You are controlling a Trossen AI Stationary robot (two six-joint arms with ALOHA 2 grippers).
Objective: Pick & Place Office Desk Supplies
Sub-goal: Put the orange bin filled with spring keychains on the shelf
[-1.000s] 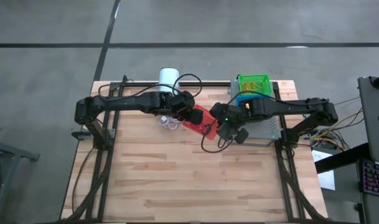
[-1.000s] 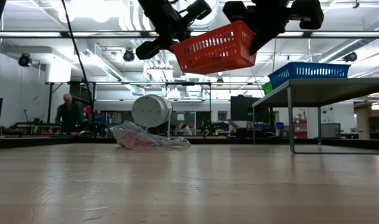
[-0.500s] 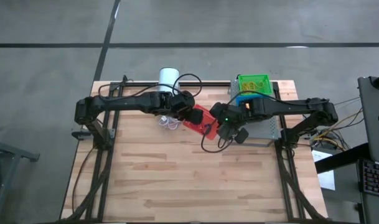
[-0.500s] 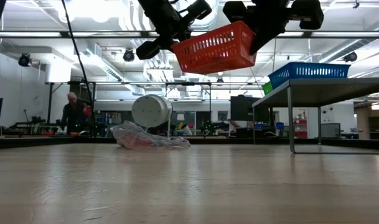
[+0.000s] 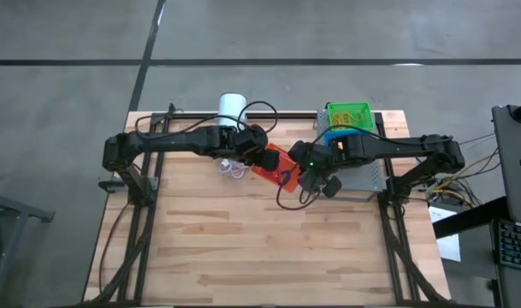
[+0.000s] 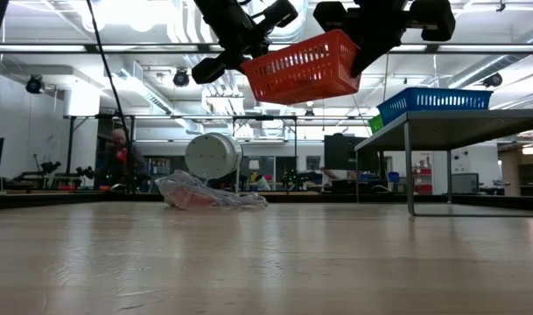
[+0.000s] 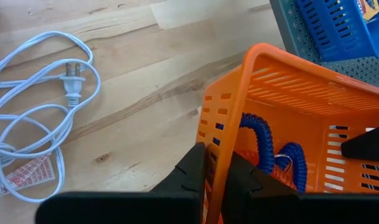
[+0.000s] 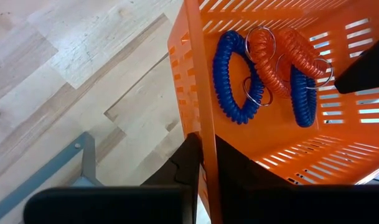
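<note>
A red-orange plastic basket [image 5: 278, 168] hangs in the air over the table's far middle, between both arms. In the low view the basket [image 6: 301, 68] is tilted, its right end higher. It holds blue coiled bands [image 8: 229, 74] and red coiled bands [image 8: 270, 53] with key rings. My left gripper [image 7: 219, 171] is shut on the basket's left end and my right gripper [image 8: 205, 158] on its right end. In the high view the left gripper [image 5: 263, 160] and the right gripper [image 5: 305, 175] flank the basket. My left gripper pinches the rim of the basket's left end wall [image 7: 225, 140], one finger [image 7: 192, 165] outside and one inside. It slants down from the table's left. The basket is lifted clear. My right gripper pinches the rim of the opposite wall [image 8: 203, 127], one finger [image 8: 188, 155] outside and one inside. It slants down from the right. The basket hangs clear of the table, tilted.
A grey perforated tray [image 5: 368, 176] on legs stands at the far right and carries a blue basket [image 6: 434, 101] and a green basket [image 5: 349, 114]. A white cylinder [image 5: 232, 106] and its coiled white cord [image 7: 40, 118] lie just left of the basket. The near half of the table [image 5: 269, 248] is bare wood.
</note>
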